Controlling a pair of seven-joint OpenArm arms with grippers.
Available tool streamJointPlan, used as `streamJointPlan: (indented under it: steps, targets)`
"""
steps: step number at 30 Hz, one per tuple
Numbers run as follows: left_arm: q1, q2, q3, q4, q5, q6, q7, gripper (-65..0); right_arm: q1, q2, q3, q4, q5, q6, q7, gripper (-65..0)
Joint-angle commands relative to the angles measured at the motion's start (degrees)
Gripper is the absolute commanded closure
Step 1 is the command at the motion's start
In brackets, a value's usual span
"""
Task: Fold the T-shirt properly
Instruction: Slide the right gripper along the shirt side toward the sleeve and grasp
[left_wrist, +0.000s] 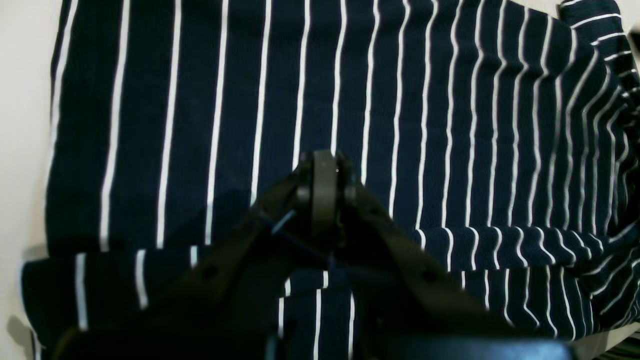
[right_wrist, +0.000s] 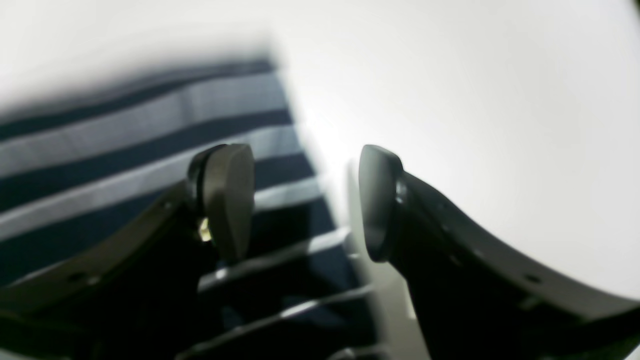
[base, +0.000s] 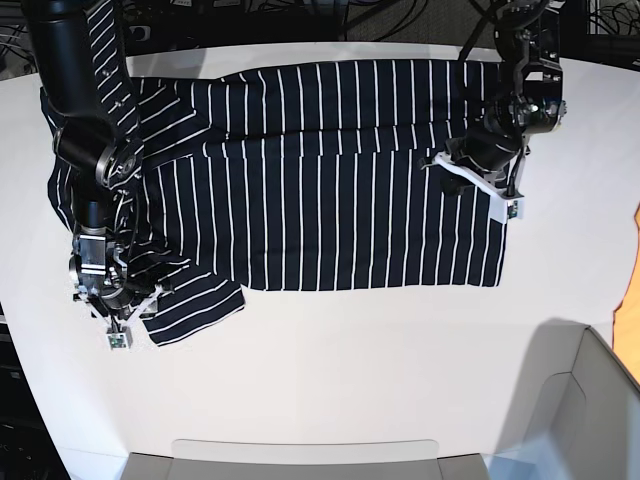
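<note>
The T-shirt (base: 330, 200) lies spread on the white table, dark navy with thin white stripes, its top band folded down over the body. In the left wrist view the T-shirt (left_wrist: 400, 125) fills the frame. My left gripper (left_wrist: 325, 172) is shut, tips down on the cloth just past a flap's hem; no cloth shows between the pads. In the base view the left gripper (base: 450, 168) is at the shirt's right part. My right gripper (right_wrist: 305, 200) is open, low over the shirt's edge (right_wrist: 125, 150), one finger over cloth, one over table. In the base view the right gripper (base: 120, 308) is at the lower left sleeve.
The white table (base: 330, 350) has bare room in front of the shirt. A grey box (base: 580, 400) stands at the front right corner, with a low rim along the front edge. An orange thing (base: 636, 225) shows at the right edge. Cables lie behind the table.
</note>
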Motion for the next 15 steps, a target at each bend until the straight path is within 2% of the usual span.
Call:
streamJointPlan:
  steps: [1, 3, 12, 15]
  targets:
    - [-0.4, -0.4, -0.1, 0.9, -0.4, -0.2, -1.0, 0.0, 4.2, 1.6, -0.1, -0.3, -0.1, -2.6, 2.2, -33.2]
    - [-0.4, -0.4, 0.1, 0.9, -0.4, -0.2, -1.0, 0.0, 4.2, 2.0, -0.3, -2.3, -0.1, -4.1, 3.4, -33.2]
    - [-0.6, 1.2, -0.2, 0.9, -0.4, -0.2, -1.0, 0.0, 2.0, 1.8, -0.4, -3.0, -0.4, -3.6, 3.4, -33.2]
    - [-0.7, 1.2, -0.2, 1.1, -0.4, -0.2, -1.0, 0.0, 1.4, 1.2, -0.4, -4.5, -0.4, 0.3, 3.4, -33.2]
